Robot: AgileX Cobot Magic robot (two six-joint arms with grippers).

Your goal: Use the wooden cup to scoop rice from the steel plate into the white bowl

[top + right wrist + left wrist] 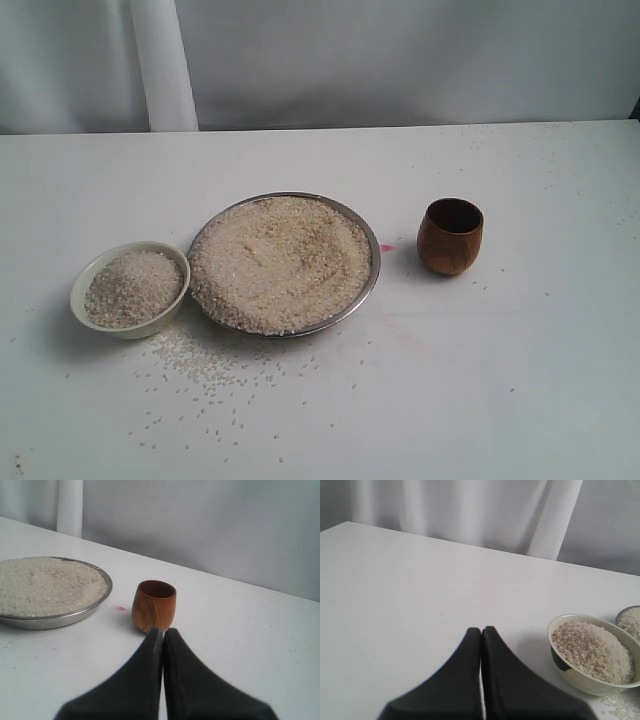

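You work at what looks like a lab test bench. Evidence: a plain white table (520, 380), with a white drape (400, 60) hanging right behind its far edge as a backdrop. Three props stand on it: plate (376, 264), bowl (130, 328), cup (450, 240). Loose rice (200, 365) lies spilled by the bowl. A small red mark (387, 247) sits between plate and cup.

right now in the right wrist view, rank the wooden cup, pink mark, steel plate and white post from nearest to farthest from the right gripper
1. wooden cup, just ahead of the shut right gripper
2. pink mark, between cup and plate
3. steel plate, beyond the mark
4. white post, at the very back
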